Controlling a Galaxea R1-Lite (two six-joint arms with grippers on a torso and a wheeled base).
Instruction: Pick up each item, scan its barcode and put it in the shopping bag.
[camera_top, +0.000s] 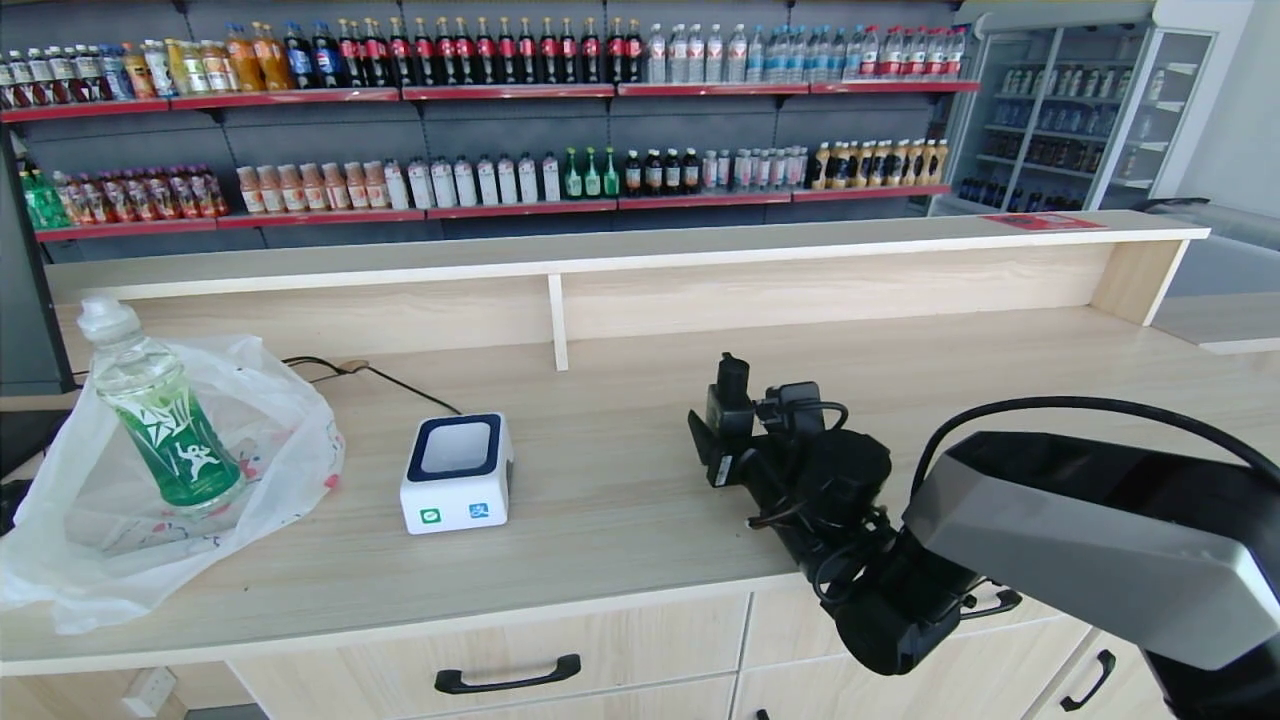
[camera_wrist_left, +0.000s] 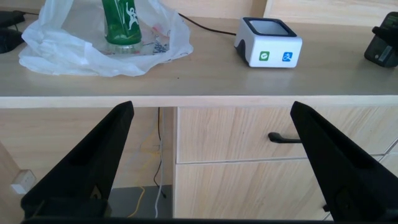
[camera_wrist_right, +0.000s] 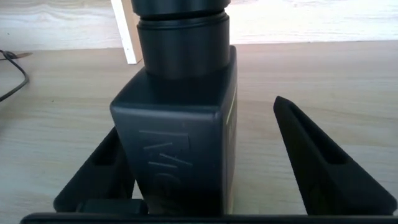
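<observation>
Black bottle (camera_wrist_right: 180, 149) was bracketed by the right gripper (camera_wrist_right: 198, 118), spread wide, nothing clamped; scanner (camera_top: 457, 475) was seen at 9 o'clock.

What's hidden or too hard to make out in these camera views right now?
- Dark bottle: no barcode on the side facing the right wrist view; the picture edge cuts off its cap.
- Green bottle: the left wrist view cuts off its top; the translucent shopping bag blurs its base.
- Shelf bottles: labels too small in the head view.

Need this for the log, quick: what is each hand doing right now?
Left hand: open, empty.
Right hand: open around the black bottle, not clamped on it.
</observation>
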